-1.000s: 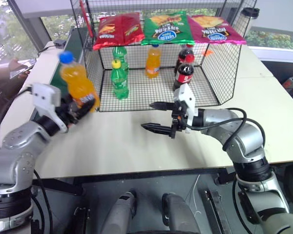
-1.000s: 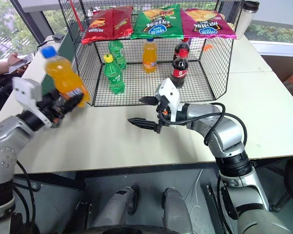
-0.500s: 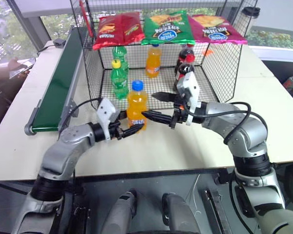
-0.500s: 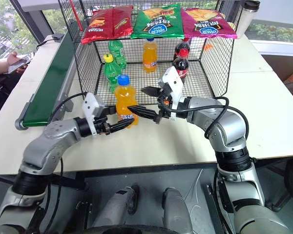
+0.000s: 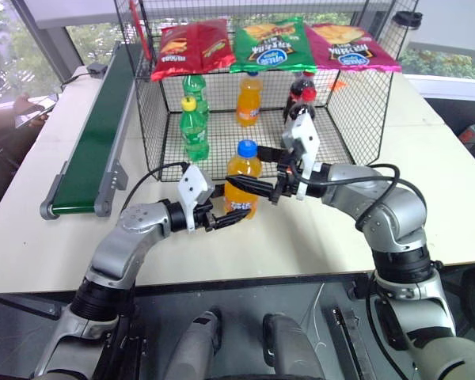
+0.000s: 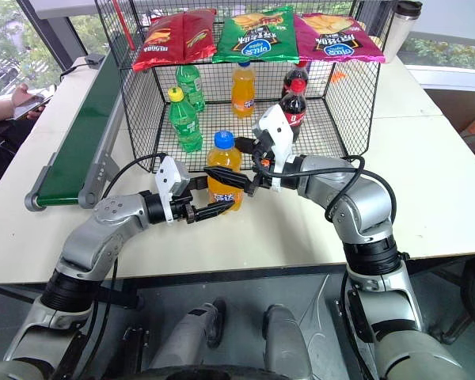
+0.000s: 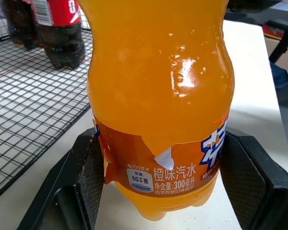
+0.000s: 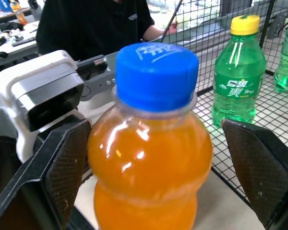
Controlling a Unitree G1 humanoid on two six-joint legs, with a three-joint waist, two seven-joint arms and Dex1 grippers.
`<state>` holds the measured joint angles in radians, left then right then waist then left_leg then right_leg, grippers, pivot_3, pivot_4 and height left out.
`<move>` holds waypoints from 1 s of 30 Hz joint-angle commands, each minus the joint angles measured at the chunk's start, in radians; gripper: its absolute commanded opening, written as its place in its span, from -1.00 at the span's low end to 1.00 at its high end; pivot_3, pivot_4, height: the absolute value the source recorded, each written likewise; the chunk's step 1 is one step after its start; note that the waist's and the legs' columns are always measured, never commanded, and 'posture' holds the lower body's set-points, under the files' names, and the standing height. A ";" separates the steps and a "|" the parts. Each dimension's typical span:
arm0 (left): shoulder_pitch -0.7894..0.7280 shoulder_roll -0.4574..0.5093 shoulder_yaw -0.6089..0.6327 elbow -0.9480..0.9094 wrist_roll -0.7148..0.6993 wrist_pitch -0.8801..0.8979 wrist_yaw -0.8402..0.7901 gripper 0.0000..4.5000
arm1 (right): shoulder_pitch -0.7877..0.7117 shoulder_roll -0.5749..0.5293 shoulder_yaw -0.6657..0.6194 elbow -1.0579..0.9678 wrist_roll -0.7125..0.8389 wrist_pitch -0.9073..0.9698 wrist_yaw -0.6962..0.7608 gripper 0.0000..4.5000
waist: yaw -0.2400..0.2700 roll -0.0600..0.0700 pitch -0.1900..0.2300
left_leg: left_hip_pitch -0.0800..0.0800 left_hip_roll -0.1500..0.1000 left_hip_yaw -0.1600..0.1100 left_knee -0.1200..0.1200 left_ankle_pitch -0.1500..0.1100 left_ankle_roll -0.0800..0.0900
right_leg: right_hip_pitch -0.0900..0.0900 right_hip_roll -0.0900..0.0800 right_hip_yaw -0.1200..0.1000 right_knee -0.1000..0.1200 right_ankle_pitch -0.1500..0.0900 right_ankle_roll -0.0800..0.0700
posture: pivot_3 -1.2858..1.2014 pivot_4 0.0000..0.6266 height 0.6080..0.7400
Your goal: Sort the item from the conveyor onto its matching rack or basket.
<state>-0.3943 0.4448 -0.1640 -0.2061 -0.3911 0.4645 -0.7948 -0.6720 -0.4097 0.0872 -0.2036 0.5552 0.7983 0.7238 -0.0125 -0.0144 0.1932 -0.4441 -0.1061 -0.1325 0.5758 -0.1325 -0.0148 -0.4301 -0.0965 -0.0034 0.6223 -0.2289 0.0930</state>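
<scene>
The orange soda bottle is upright just in front of the open face of the black wire cage, over the pale table, with its blue cap well above the cage floor's front edge. The left gripper has its two black fingers clamped on the bottle low down, across the orange label; in the left wrist view the pads press against both sides of the label. The right gripper comes in from the right at the bottle's shoulder, its fingers spread wide with one to each side of the bottle; in the right wrist view one pad is right against the orange body while the other stands clear of it. Inside the cage, on its mesh floor, are two green soda bottles toward the conveyor side, another orange bottle at the back, and dark cola bottles with red caps behind the right gripper. On the cage's top shelf lie three snack bags, red, green and pink. The dark-green conveyor runs alongside the cage, on the side away from the cola. Beyond the conveyor, a person's hand holds a phone.
</scene>
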 commanded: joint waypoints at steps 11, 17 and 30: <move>-0.046 -0.018 0.043 -0.014 0.012 -0.003 0.046 0.26 | -0.025 -0.001 -0.004 -0.004 -0.023 -0.037 -0.008 0.18 | 0.001 0.000 0.000 | 0.000 0.000 0.000 0.001 0.000 0.000 | 0.000 0.000 0.000 0.001 0.000 0.000 | 0.03 -0.52 0.98; -0.029 -0.025 0.074 -0.020 0.023 -0.009 0.096 0.26 | -0.039 0.004 -0.020 0.013 -0.036 -0.045 -0.029 0.18 | 0.000 0.000 0.000 | 0.001 0.000 0.000 0.001 0.001 0.001 | 0.000 0.000 0.000 0.002 0.000 0.000 | 0.03 -0.52 0.98; 0.051 0.040 0.125 -0.098 0.001 0.047 0.117 0.97 | -0.085 0.042 -0.044 0.093 -0.076 -0.090 -0.088 0.18 | -0.004 0.000 0.000 | 0.001 0.000 0.000 0.001 0.001 0.001 | 0.000 0.002 0.000 0.003 0.001 0.001 | 0.03 -0.52 0.98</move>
<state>-0.3547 0.4673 -0.0856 -0.2581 -0.3816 0.5052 -0.6814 -0.6990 -0.3777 0.0909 -0.0998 0.4839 0.7544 0.6570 -0.0164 -0.0143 0.1932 -0.4430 -0.1062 -0.1325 0.5764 -0.1316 -0.0135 -0.4301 -0.0951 -0.0033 0.6253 -0.2284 0.0939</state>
